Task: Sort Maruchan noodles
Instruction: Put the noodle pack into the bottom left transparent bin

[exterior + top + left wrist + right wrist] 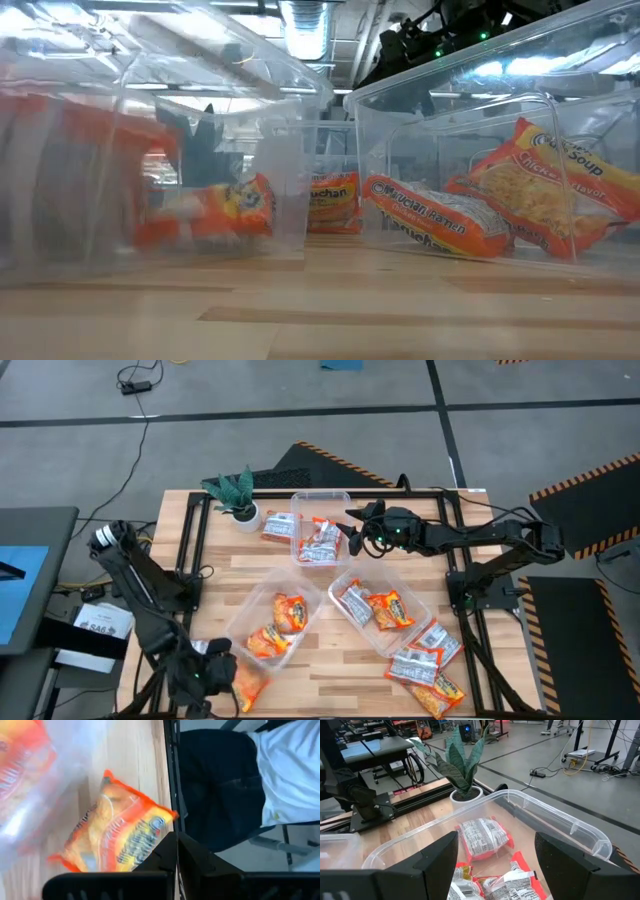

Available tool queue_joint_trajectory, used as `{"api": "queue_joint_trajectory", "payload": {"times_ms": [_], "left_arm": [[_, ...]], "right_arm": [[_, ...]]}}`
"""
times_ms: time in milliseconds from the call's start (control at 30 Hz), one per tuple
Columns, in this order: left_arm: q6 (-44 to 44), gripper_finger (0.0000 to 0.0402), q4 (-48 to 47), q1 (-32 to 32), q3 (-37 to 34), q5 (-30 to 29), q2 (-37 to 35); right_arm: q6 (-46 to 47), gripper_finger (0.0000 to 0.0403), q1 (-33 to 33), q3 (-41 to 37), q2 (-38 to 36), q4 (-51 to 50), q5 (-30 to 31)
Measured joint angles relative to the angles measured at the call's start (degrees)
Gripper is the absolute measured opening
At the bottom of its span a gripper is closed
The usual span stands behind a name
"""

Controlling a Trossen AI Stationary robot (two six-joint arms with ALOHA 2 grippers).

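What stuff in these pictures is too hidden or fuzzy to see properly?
- Left gripper, high view: its own dark body covers its tips, so whether it grips the orange packet beside it is unclear.
- Left wrist view: the jaws look pressed together beside that packet, yet any contact is hidden.
- Low view: the left tub is blurred, so its packets can't be counted.
- Right wrist view: the packets between the right gripper's open jaws are cut off by the bottom edge.

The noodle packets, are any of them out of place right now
Yes. The front right tub holds orange and silver packets together, so it looks unsorted. Loose packets lie beside it, and one sits outside the rear tub near the plant.
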Motion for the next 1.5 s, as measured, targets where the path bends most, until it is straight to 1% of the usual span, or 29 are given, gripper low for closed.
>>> {"api": "queue_joint_trajectory", "payload": {"times_ms": [133, 267, 333, 400, 567, 633, 700, 767, 900, 967, 1067, 1167, 1267, 1400, 1500], "left_arm": [[-0.3, 0.0, -2.02, 0.0, 0.0, -1.68, -1.66], [-0.61, 0.0, -4.28, -0.02, -0.73, -2.32, -1.62], [-2.42, 0.0, -4.21, -0.04, -1.91, -2.5, -1.14], [-6.1, 0.0, -4.34, -0.06, -3.03, -2.68, -0.19], [-18.79, 0.0004, -3.9, -0.96, -5.47, -3.53, 3.0], [-22.07, 0.0014, -2.71, -1.75, -6.18, -2.13, 4.51], [-23.19, 0.003, -2.13, -2.72, -6.18, -1.77, 5.93], [-21.72, 0.005, -1.18, -3.5, -6.16, -2.25, 7.35], [-16.76, 0.0098, 1.17, -4.58, -6.14, -5.56, 10.47], [-15.8, 0.0123, 1.68, -4.56, -6.13, -5.41, 12.12], [-14.5, 0.0159, 1.18, -4.19, -5.03, -3.46, 14.14], [-12.97, 0.0189, 0.74, -3.39, -3.74, -2.5, 14.47], [-10.78, 0.0207, 0.03, -2.68, -2.44, -3.67, 14.47], [-8.58, 0.0214, -2.13, -2.69, -2.32, -4.55, 15.6], [-6.44, 0.0214, -3.0, -2.71, -2.32, -2.88, 17.89]], "right_arm": [[-0.15, 0.0286, -0.01, 0.0, 0.0, -0.02, 0.0], [-0.15, 0.0286, 0.01, 0.0, 0.0, -0.04, 0.0], [-0.15, 0.0286, 0.0, 0.0, 0.0, -0.13, 0.0], [-0.15, 0.0286, 0.01, 0.0, 0.0, -0.16, 0.0], [-0.14, 0.0286, -0.01, 0.0, 0.0, -0.3, 0.0], [-0.15, 0.0286, -0.01, 0.0, 0.0, -0.32, 0.0], [-0.22, 0.0286, 0.01, 0.0, 0.0, -0.31, 0.0], [-0.85, 0.0286, -0.01, 0.0, 0.0, -0.31, 0.0], [-0.9, 0.0286, -0.25, 0.0, 0.0, -0.28, 0.0], [-0.9, 0.0286, -0.45, 0.0, 0.0, -0.28, 0.0], [-0.9, 0.0286, -0.86, 0.0, 0.0, -0.28, 0.0], [-0.9, 0.0286, -1.13, 0.0, 0.0, -0.31, 0.0], [-0.92, 0.0286, -1.13, 0.0, 0.0, -0.28, 0.0], [-1.05, 0.0286, -1.13, 0.0, 0.0, -0.28, 0.0], [-1.2, 0.0286, -1.11, 0.0, 0.0, -0.31, 0.0]]}}
